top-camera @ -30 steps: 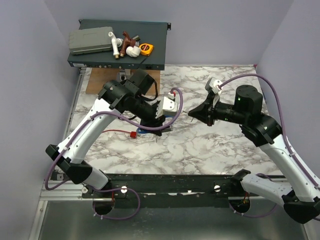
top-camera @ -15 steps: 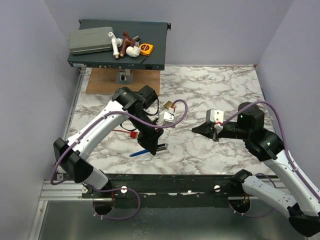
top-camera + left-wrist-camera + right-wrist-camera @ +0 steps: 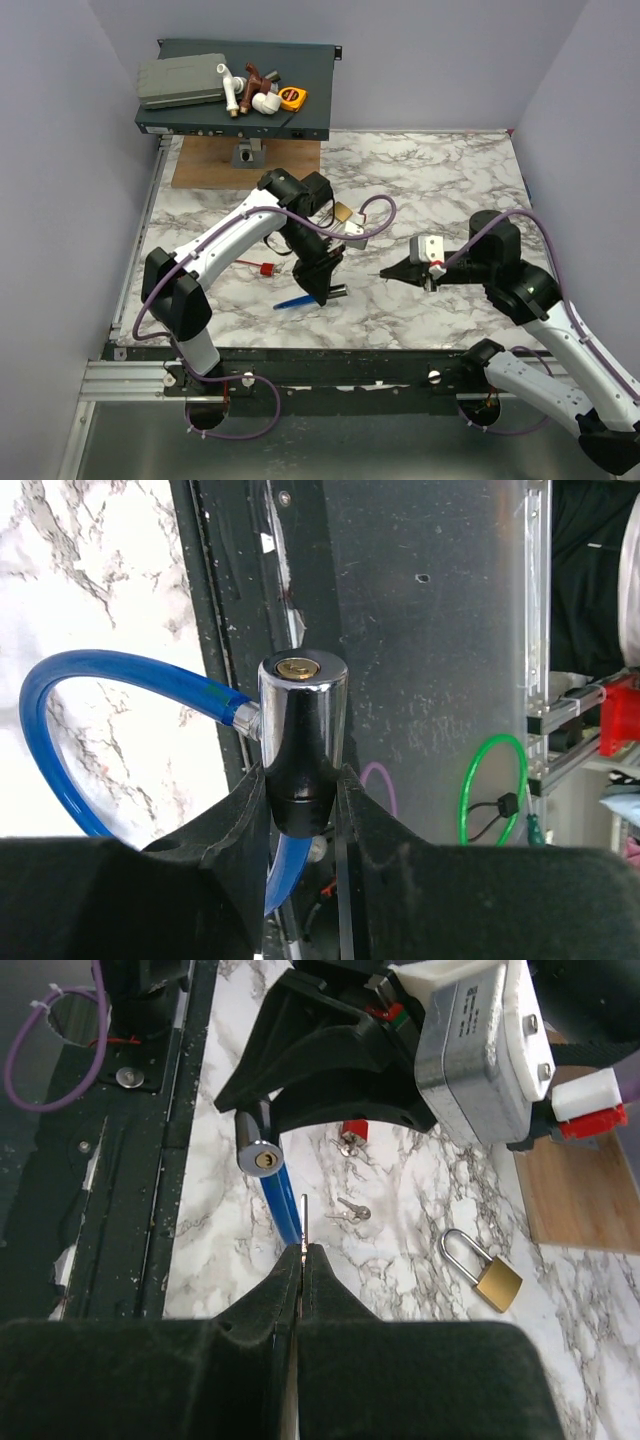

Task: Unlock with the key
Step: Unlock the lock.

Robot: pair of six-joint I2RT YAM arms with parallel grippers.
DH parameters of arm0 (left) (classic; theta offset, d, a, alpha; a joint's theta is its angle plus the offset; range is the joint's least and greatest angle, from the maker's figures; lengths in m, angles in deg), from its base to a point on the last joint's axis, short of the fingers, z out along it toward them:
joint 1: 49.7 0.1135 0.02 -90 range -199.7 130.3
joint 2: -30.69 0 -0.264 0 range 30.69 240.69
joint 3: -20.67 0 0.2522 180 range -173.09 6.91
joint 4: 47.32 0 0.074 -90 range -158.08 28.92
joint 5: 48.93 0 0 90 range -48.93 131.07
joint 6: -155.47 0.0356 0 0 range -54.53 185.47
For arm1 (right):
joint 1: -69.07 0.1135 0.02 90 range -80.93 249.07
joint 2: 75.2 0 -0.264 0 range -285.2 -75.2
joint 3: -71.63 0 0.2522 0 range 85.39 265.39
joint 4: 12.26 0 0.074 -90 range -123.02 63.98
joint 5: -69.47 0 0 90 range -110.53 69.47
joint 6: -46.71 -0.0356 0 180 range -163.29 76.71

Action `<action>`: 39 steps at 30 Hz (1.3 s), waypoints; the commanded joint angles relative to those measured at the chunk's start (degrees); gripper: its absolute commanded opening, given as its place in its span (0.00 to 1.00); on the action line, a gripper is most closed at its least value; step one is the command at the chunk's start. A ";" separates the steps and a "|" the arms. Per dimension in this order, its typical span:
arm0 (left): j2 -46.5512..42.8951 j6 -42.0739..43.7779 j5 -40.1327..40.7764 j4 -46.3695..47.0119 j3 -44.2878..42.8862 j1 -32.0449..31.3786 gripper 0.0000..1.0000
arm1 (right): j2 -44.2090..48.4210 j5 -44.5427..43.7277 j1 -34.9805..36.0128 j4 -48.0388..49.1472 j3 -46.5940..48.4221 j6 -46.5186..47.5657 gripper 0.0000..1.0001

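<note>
Key (image 3: 303,1216) pinched in closed right gripper (image 3: 302,1252), tip near lock cylinder (image 3: 302,720) clamped by left gripper (image 3: 300,802); table (image 3: 420,335) edge close.

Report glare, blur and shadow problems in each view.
Top external: even light, soft shadows on the table, nothing blurred. Left wrist: bright glare streaks on the chrome lock cylinder; left gripper dark and soft up close; far right washed out. Right wrist: right gripper a dark blur, its thin blade and the brass padlock sharp.
</note>
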 commanded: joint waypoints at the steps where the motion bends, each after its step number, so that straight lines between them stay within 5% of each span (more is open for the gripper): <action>1: 0.40 4.99 -1.36 -3.81 -2.01 -0.75 0.00 | -0.49 2.51 0.90 -0.97 -0.87 1.16 0.01; 19: 3.71 6.95 3.21 -3.86 -3.03 -4.77 0.00 | -7.78 -3.58 7.66 -15.78 6.63 8.54 0.01; 39: 3.77 6.52 2.46 -3.84 -2.98 -4.70 0.00 | -7.89 -8.09 12.18 -10.00 3.66 7.38 0.01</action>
